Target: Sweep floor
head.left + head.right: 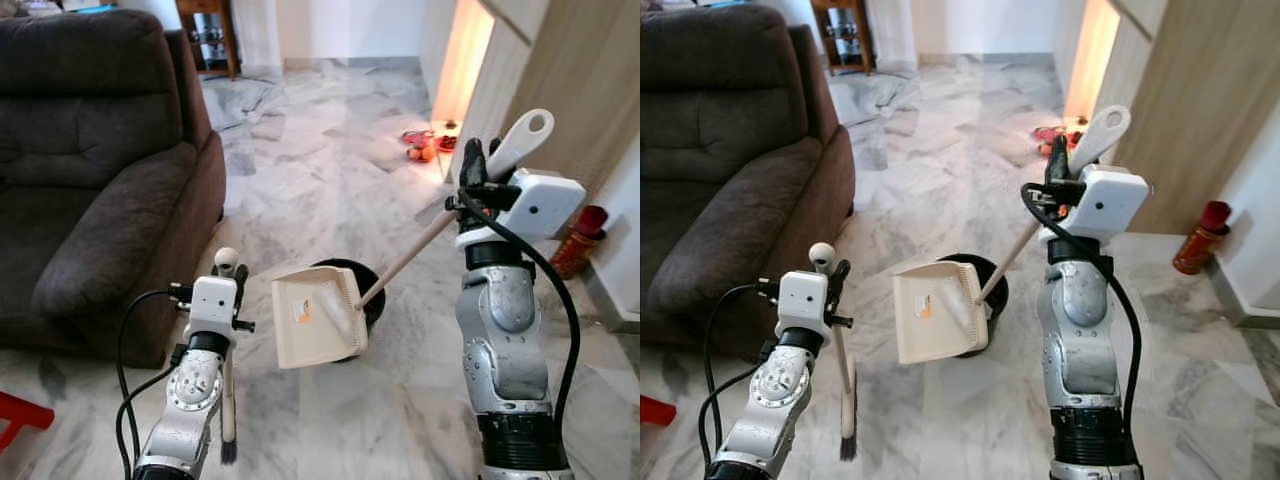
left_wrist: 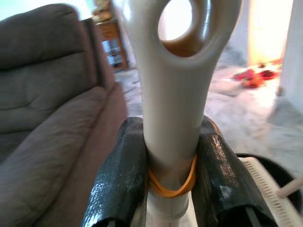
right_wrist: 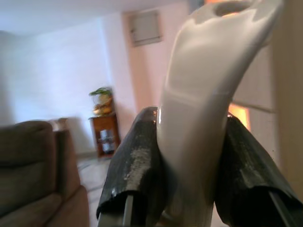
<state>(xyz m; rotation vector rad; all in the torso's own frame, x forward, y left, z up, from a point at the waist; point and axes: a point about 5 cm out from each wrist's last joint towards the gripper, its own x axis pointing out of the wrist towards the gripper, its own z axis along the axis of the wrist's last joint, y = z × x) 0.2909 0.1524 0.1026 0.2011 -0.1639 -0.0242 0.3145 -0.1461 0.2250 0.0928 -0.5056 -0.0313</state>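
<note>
My right gripper [image 1: 480, 165] is shut on the white handle [image 3: 203, 104] of a long dustpan. The cream pan [image 1: 315, 320] hangs tilted, face up, over a round black bin [image 1: 365, 290] on the marble floor. My left gripper [image 1: 830, 272] is shut on the pale handle [image 2: 173, 94] of a long broom, held upright with an orange rubber band [image 2: 171, 185] around it. The broom's dark bristles [image 1: 848, 445] point down near the floor, just left of the pan.
A dark brown sofa [image 1: 90, 160] fills the left side. Red and orange items [image 1: 425, 145] lie on the floor by a lit doorway at the back right. A red bottle [image 1: 578, 240] stands near the right wall. A wooden stand [image 1: 210, 35] is at the back.
</note>
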